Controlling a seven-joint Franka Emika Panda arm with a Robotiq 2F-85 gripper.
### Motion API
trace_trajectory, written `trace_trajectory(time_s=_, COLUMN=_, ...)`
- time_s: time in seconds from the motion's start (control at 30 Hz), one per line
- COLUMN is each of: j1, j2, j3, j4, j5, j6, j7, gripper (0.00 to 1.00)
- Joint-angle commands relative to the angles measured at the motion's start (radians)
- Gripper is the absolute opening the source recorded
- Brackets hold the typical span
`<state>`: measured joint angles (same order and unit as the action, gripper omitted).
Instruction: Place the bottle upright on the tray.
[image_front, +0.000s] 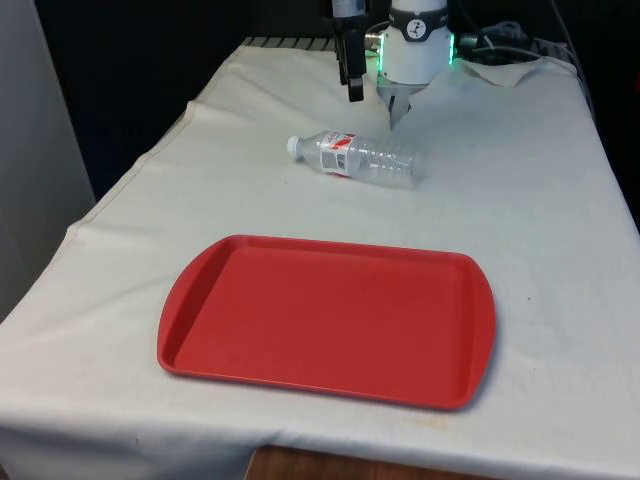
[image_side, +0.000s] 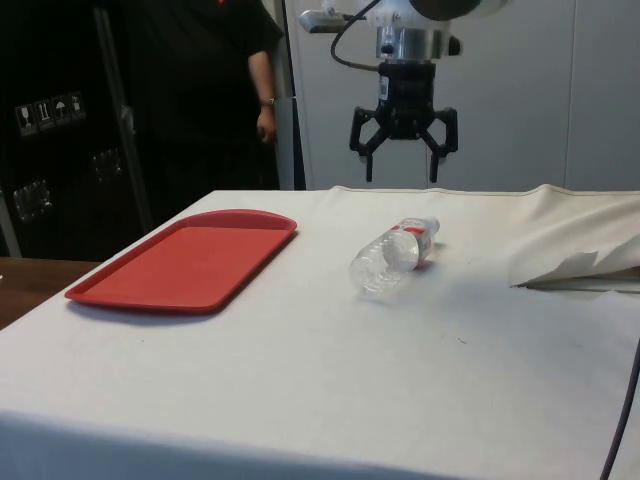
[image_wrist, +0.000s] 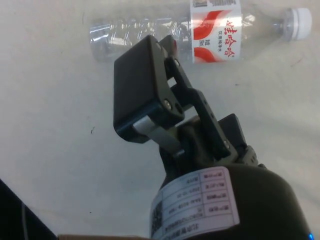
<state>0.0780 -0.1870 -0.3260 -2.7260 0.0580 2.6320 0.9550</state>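
Nearest you, the red tray (image_front: 330, 320) sits empty. Beyond it the bottle (image_front: 355, 158) lies on its side, cap toward the front view's left. Farther back, your gripper (image_side: 403, 150) hangs above with fingers spread, holding nothing. You're at the approach: descend and straddle the bottle's body.

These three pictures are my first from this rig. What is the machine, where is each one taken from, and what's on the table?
The machine is a white robot arm ending in a black two-finger gripper. One picture looks across the table from the front, one from the side, one from a camera on the wrist, looking down past the gripper. In the side view the fingers are spread open, hanging above the table and holding nothing. On the white cloth lies a clear plastic bottle on its side, with a white cap and a red-and-white label. Nearer the front camera sits a red tray, with nothing on it. A person in dark clothes stands behind the table.
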Motion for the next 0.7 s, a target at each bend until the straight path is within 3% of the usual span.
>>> trace_trajectory(time_s=0.0, j1=0.004, j2=-0.004, j3=-0.004, j4=-0.006, j5=0.019, j6=0.013, j7=-0.003, gripper=1.0)
trace_trajectory(time_s=0.07, j1=0.0, j2=0.0, j3=-0.001, j4=-0.001, j5=0.005, j6=0.0, j7=0.002, gripper=1.0)
trace_trajectory(time_s=0.1, j1=0.005, j2=-0.005, j3=-0.005, j4=-0.007, j5=0.025, j6=0.013, j7=-0.003, gripper=1.0)
trace_trajectory(time_s=0.27, j1=0.005, j2=-0.005, j3=-0.007, j4=-0.008, j5=0.054, j6=0.015, j7=-0.003, gripper=1.0)
trace_trajectory(time_s=0.33, j1=0.0, j2=0.0, j3=-0.003, j4=-0.002, j5=0.038, j6=0.0, j7=0.002, gripper=1.0)
trace_trajectory(time_s=0.43, j1=0.006, j2=-0.004, j3=-0.008, j4=-0.008, j5=0.071, j6=0.015, j7=-0.003, gripper=1.0)
trace_trajectory(time_s=0.6, j1=0.005, j2=-0.003, j3=-0.009, j4=-0.008, j5=0.091, j6=0.016, j7=-0.004, gripper=1.0)
trace_trajectory(time_s=0.63, j1=0.0, j2=0.001, j3=-0.006, j4=-0.002, j5=0.075, j6=0.0, j7=0.002, gripper=1.0)
trace_trajectory(time_s=0.67, j1=0.005, j2=-0.003, j3=-0.01, j4=-0.009, j5=0.097, j6=0.016, j7=-0.004, gripper=1.0)
